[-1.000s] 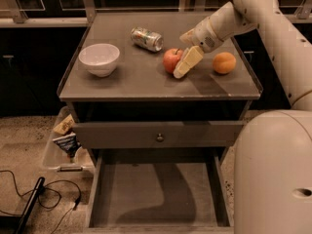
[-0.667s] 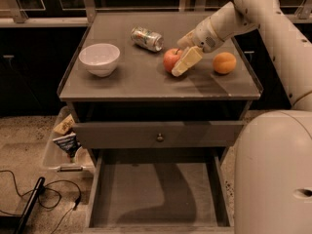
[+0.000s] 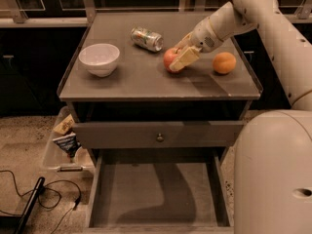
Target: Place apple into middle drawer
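I am looking down on a grey cabinet top (image 3: 146, 84) that is carrying a white bowl (image 3: 99, 58) at the left, a crushed can (image 3: 146, 38) lying on its side toward the back, and an orange fruit (image 3: 224, 62) at the right. The apple (image 3: 168, 57) is sitting on that top, between the can and the orange fruit. The gripper (image 3: 178, 55) is pressing up against the apple's right side, with the pale arm (image 3: 263, 13) reaching in from the upper right. I cannot tell whether it is clenching the fruit or only resting by it.

Below, a closed drawer front (image 3: 122, 134) is showing its round knob (image 3: 159, 137), and under it the middle drawer (image 3: 156, 199) is standing pulled out. A clear bin (image 3: 51, 155) of packets and a black cable (image 3: 19, 189) are lying on the speckled floor (image 3: 24, 130) at the left.

Compared with a second ago, the gripper is sitting slightly further left, tighter on the apple. The apple, bowl, can and orange fruit are keeping their places.
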Controlling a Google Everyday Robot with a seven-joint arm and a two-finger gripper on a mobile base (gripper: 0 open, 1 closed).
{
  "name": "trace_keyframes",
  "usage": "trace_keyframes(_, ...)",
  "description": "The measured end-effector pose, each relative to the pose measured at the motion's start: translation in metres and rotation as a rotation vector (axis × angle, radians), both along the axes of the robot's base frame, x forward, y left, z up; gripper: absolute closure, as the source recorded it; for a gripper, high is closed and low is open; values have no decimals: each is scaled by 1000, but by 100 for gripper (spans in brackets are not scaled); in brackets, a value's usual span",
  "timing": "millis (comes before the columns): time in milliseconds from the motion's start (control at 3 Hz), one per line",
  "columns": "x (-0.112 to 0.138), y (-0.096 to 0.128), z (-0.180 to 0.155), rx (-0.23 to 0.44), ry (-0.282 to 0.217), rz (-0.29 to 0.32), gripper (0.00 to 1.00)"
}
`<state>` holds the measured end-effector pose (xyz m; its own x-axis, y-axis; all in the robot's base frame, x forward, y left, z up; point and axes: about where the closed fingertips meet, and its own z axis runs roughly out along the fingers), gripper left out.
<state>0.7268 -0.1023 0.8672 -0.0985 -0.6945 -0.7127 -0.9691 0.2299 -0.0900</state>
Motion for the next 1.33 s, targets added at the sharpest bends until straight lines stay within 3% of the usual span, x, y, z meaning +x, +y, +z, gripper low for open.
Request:
trace_keyframes(333,0,0,0,0,0,0,88)
trace_keyframes(667,-8,3,1,-1,-11,20,100)
trace_keyframes(1000,-25,0,7,5,-43,45,100)
trace_keyframes(1333,-68,-9,11,5,-94,87,100)
